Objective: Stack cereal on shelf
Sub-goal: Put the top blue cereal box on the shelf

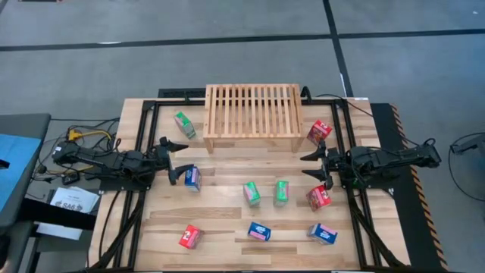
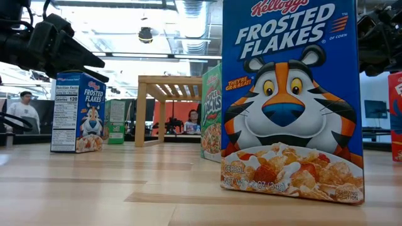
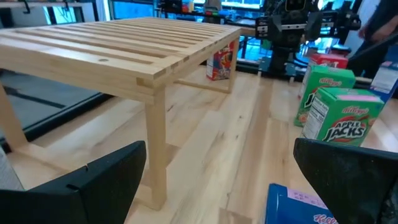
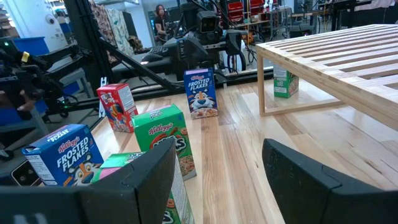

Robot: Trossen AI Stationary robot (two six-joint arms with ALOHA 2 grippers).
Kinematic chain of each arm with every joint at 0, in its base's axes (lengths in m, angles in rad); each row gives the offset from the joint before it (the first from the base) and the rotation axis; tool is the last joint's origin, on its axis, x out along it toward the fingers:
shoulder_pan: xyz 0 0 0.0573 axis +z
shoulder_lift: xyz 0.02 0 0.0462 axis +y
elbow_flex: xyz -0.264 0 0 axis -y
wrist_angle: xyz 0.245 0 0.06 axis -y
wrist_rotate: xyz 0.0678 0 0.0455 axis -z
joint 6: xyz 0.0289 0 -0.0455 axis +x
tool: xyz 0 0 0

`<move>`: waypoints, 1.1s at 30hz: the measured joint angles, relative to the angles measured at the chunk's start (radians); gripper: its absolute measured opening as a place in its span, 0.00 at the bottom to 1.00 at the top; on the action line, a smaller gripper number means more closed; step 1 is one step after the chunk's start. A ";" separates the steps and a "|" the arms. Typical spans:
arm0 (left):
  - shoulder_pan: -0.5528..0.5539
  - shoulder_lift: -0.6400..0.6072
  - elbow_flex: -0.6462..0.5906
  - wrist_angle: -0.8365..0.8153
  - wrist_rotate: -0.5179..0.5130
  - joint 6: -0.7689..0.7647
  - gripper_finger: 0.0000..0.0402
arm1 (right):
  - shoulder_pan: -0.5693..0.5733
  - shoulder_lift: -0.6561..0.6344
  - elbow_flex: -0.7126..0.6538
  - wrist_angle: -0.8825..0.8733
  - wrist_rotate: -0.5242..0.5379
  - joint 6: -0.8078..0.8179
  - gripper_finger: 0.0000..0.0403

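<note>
Cereal boxes, nine in all, stand on the plank table and none sits on the shelf [image 1: 252, 111], whose slatted top at the table's back edge is bare, so stacking appears not yet begun. One green box [image 1: 184, 124] and one red box [image 1: 319, 132] flank the shelf; the other seven spread toward the front edge. Left gripper [image 1: 176, 161] hovers with fingers apart beside a blue box [image 1: 192, 177] (not touching it). Right gripper [image 1: 312, 165] hovers near the table's right edge, fingers likewise spread, above another red box [image 1: 318, 198].
</note>
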 joint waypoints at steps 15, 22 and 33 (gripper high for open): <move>0.000 0.000 0.000 -0.001 -0.154 -0.087 1.00 | 0.000 0.000 0.000 0.000 0.000 0.000 0.66; 0.000 0.000 0.000 -0.001 -0.154 -0.164 1.00 | 0.000 0.000 0.000 0.000 0.000 0.000 0.66; 0.000 0.000 0.000 0.140 -0.162 -0.262 1.00 | 0.000 0.000 0.000 0.000 0.000 0.000 0.66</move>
